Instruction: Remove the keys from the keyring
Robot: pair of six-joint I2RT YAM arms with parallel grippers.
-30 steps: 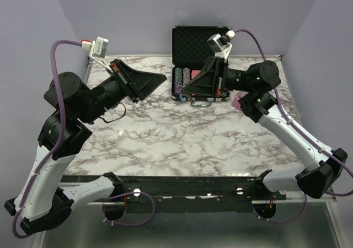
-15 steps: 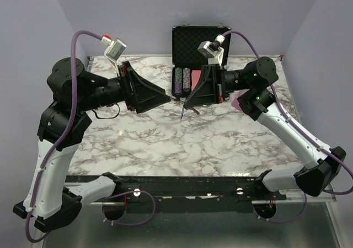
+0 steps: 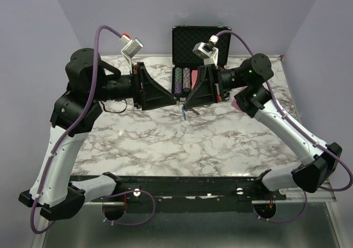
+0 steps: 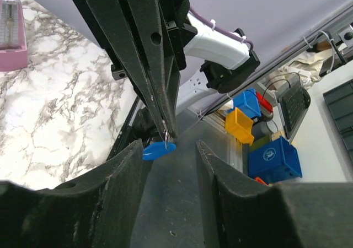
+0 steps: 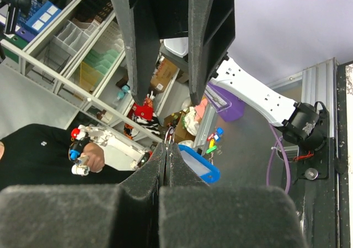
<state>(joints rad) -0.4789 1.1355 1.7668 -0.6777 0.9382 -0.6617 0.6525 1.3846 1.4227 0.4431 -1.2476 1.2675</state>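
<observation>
Right claw tight on keyring

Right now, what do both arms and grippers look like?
White shells, black joints. A purple cable loops to each silver wrist camera. The left gripper and right gripper have broad black wedge-shaped fingers. A small green light glows on the right arm's joint.

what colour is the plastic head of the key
Bright blue. The key shows best in the right wrist view.
</observation>
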